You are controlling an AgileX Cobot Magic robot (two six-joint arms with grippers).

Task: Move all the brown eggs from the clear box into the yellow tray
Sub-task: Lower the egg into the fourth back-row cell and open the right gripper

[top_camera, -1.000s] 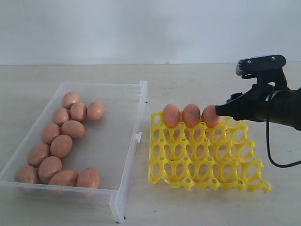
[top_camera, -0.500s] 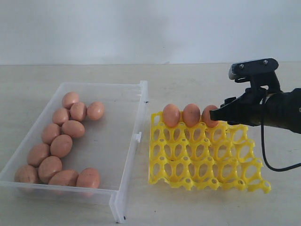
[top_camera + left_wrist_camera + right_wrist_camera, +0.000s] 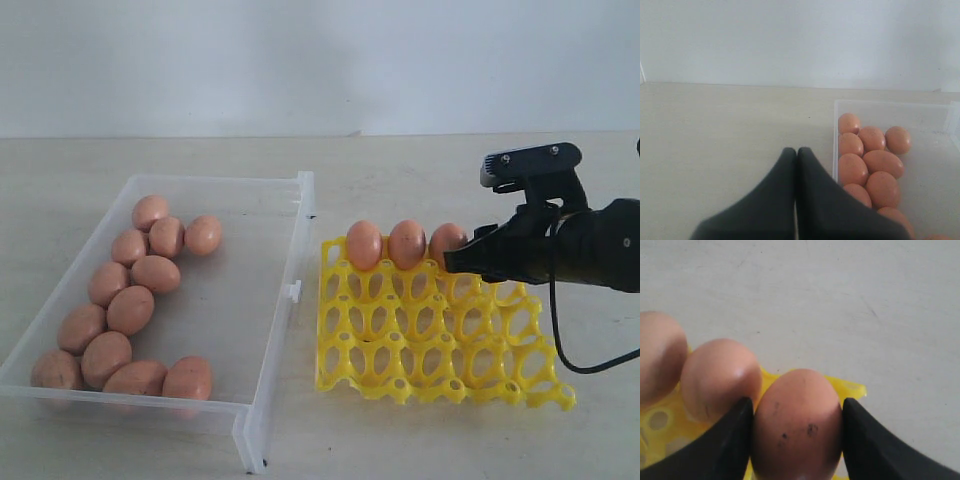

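Note:
Several brown eggs [image 3: 130,309] lie along the left side of the clear box [image 3: 297,240]. Three eggs stand in the back row of the yellow tray [image 3: 440,352]. My right gripper [image 3: 453,261] reaches in from the right and is shut on the third of them, a speckled egg [image 3: 797,432] held between both fingers [image 3: 730,440] over the tray's back edge [image 3: 852,389]. Two other eggs [image 3: 720,375] stand beside it. My left gripper [image 3: 796,151] is shut and holds nothing, hovering over the table just outside the box wall [image 3: 834,142], near more eggs [image 3: 852,169].
The back right part of the clear box floor [image 3: 235,320] is bare. The tray's three front rows of cups hold nothing. A black cable [image 3: 560,345] hangs from the right arm over the tray's right side. Pale tabletop surrounds both containers.
The right wrist has dropped lower and shifted left over the tray's back right. The speckled egg in its fingers has stayed at the third back cup. The eggs in the box have not moved.

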